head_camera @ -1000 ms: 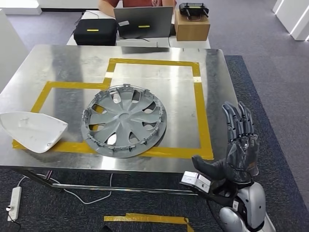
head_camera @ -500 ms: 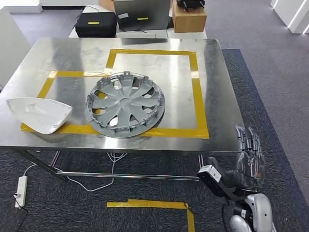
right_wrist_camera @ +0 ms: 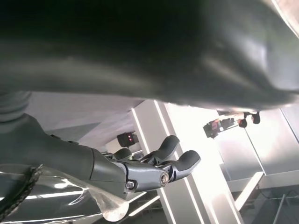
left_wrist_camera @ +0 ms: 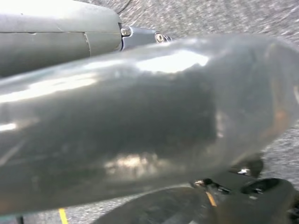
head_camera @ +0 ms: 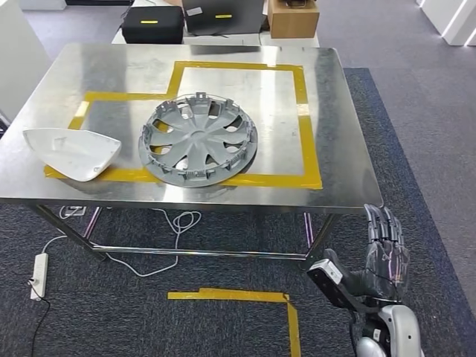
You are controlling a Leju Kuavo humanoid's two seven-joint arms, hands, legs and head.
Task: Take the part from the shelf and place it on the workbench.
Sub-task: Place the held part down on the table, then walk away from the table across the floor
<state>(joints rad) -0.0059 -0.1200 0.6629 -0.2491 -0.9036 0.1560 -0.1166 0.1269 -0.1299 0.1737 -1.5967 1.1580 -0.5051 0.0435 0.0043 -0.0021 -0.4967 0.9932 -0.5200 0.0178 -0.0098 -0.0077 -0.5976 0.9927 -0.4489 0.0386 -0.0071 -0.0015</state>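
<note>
A grey wheel cover (head_camera: 198,139) lies flat on the steel workbench (head_camera: 112,67), inside a rectangle of yellow tape (head_camera: 310,141). A white curved shell part (head_camera: 71,152) rests at the bench's left front, across the tape line. My right hand (head_camera: 383,256) hangs below and just off the bench's front right corner, fingers straight and spread, thumb out, holding nothing. In the right wrist view its fingers (right_wrist_camera: 166,161) stick out with nothing between them. My left hand (left_wrist_camera: 63,42) is a grey blur close to the lens, and how its fingers stand cannot be told.
A black case (head_camera: 152,24), a laptop (head_camera: 224,13) and a cardboard box (head_camera: 293,16) sit on a table behind the bench. Under the bench lie cables and a white power strip (head_camera: 38,275). A yellow tape corner (head_camera: 236,296) marks the dark carpet.
The whole view has shifted: the bench now sits higher and farther off in the picture. My right hand has dropped from beside the bench's edge to below its top, still holding nothing.
</note>
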